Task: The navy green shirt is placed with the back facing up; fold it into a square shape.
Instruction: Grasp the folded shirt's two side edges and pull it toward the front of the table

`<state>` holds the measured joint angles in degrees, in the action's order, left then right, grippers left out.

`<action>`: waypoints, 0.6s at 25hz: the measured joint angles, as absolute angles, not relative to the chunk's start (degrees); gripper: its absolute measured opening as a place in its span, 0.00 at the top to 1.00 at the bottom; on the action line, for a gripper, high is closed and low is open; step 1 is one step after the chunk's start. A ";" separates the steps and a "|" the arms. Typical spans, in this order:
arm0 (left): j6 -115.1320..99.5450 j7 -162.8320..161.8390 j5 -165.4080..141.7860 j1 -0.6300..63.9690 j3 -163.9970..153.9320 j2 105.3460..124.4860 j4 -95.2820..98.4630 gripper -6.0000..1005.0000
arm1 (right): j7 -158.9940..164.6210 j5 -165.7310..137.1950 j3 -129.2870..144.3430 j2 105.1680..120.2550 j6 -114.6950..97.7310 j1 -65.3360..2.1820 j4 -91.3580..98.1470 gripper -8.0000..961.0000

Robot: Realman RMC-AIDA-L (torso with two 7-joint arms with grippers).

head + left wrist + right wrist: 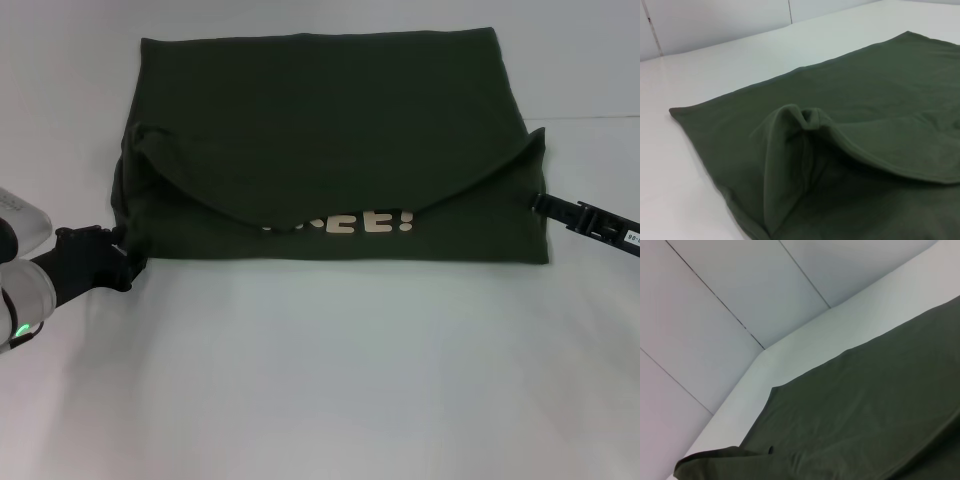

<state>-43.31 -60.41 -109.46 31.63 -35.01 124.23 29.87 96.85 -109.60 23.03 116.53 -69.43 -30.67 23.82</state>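
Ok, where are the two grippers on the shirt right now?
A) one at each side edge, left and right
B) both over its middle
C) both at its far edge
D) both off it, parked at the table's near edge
A: in the head view the left gripper meets the shirt's left edge and the right gripper its right edge.

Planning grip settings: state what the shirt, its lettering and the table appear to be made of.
The navy green shirt: soft matte knit cloth, likely cotton jersey; it drapes and bunches into rounded folds.
The lettering: pale, flat print, probably ink or transfer film; partly covered, so uncertain.
The table: smooth white hard surface, faint sheen, possibly laminate.
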 joint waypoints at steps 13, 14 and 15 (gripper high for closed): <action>-41.74 -60.56 -109.59 32.28 -35.40 124.10 29.66 0.92 | 96.85 -109.60 22.41 116.53 -69.88 -30.12 23.85 0.30; -41.73 -60.67 -109.60 32.31 -35.41 124.10 29.71 0.98 | 96.85 -109.61 22.42 116.53 -69.88 -30.10 23.90 0.30; -41.83 -60.94 -109.60 32.26 -35.43 124.10 29.96 0.98 | 96.86 -109.64 22.48 116.51 -69.88 -30.08 23.96 0.30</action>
